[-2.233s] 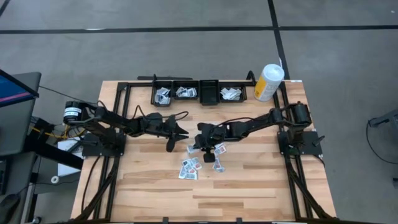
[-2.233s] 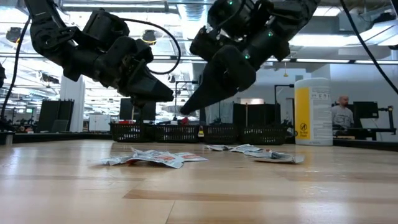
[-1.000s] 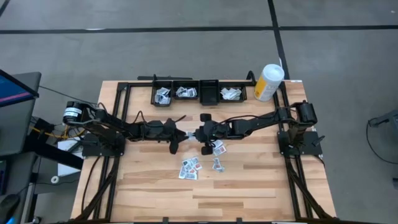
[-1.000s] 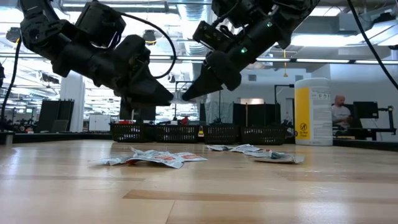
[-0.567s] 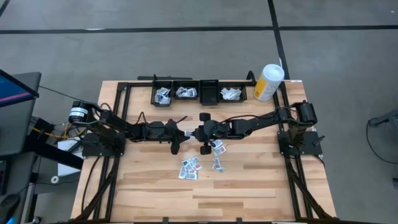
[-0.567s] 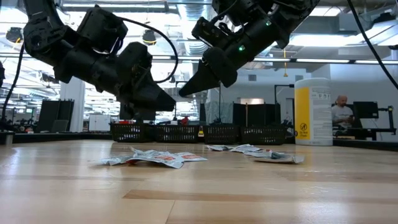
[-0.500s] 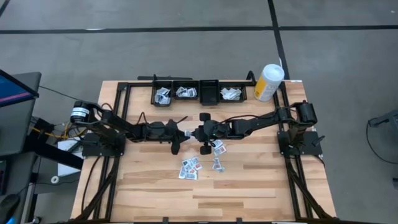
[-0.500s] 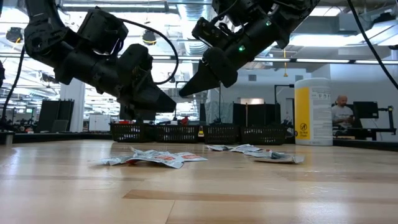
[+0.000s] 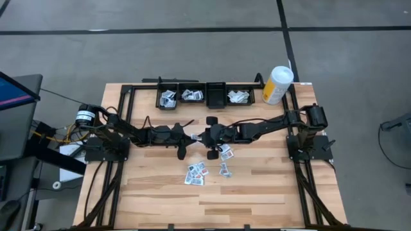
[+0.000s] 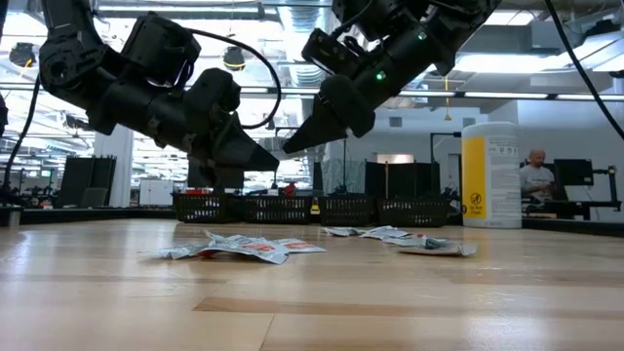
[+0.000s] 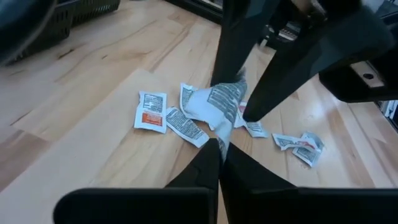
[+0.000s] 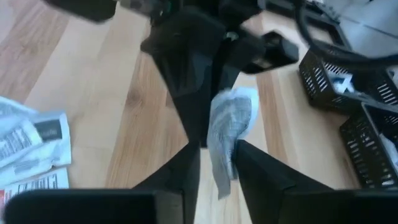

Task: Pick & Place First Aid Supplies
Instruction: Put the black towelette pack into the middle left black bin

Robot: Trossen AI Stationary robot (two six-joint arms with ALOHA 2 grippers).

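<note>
Two grippers meet nose to nose in the air above the middle of the desk (image 9: 257,192), with one packet (image 11: 219,103) caught between them. The left gripper (image 9: 188,136) reaches in from the left edge, and its fingers are pinched tight on that packet, a crumpled white one with grey print. The right gripper (image 9: 201,136) comes from the right edge. Its two fingers (image 12: 185,163) stand apart on either side of the same packet, with a gap showing, so they are not clamping it. From table height both tips sit well above the wood, and the packet itself is too small to pick out there.

Below and a little toward the near edge, loose packets (image 9: 196,172) lie flat in a scatter on the bare wood, with a few more (image 9: 225,153) just under the right arm. A row of four black baskets (image 9: 158,100) runs along the far edge, three of them with white packets inside. A white-and-yellow canister (image 9: 277,84) stands upright at the far right corner. Beyond the desk, a person (image 10: 533,175) sits in the room.
</note>
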